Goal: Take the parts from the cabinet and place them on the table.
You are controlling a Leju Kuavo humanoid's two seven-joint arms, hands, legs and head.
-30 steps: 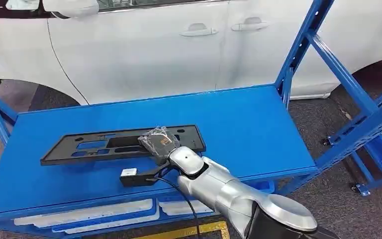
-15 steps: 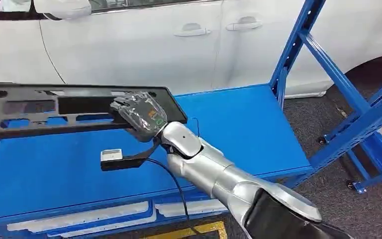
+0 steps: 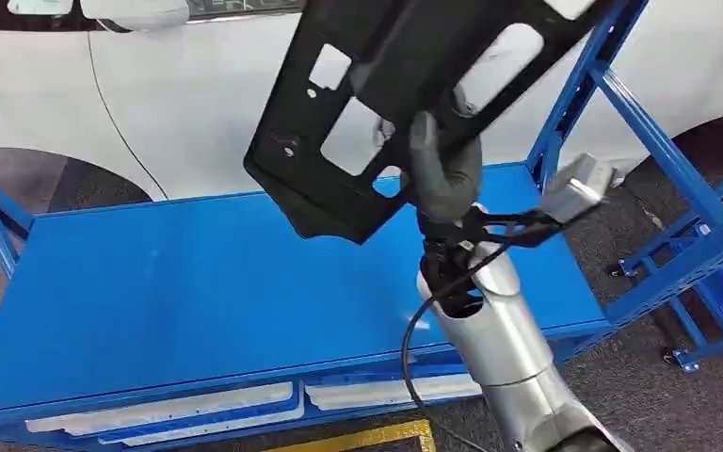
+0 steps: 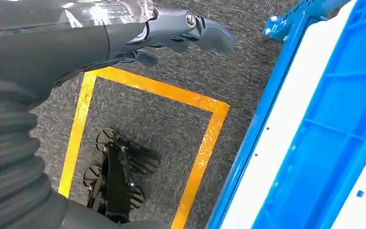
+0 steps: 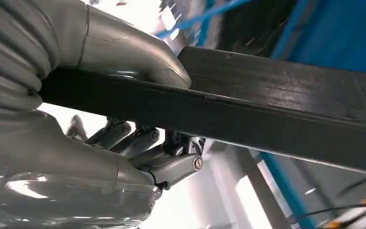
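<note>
The part is a long black plastic plate with cut-out holes [image 3: 325, 193]. It is raised high above the blue cabinet shelf [image 3: 198, 282] and tilted steeply, its far end running out of the top of the head view. My right hand [image 3: 444, 165] grips its lower long edge from underneath. In the right wrist view the thumb [image 5: 124, 52] lies on one face of the plate [image 5: 276, 105] and the fingers [image 5: 171, 164] curl under the other. My left hand [image 4: 171, 28] hangs over the floor, fingers loosely apart and holding nothing.
A white car [image 3: 198, 94] stands close behind the shelf. Blue rack uprights [image 3: 574, 85] rise at the right. White parts [image 3: 169, 410] lie on the lower shelf. Below my left hand are grey carpet, yellow floor tape [image 4: 205, 143] and a blue bin edge [image 4: 333, 143].
My right hand has lifted the black plate off the shelf, swung it up and to the right and tipped it steeply. The shelf top is now bare.
</note>
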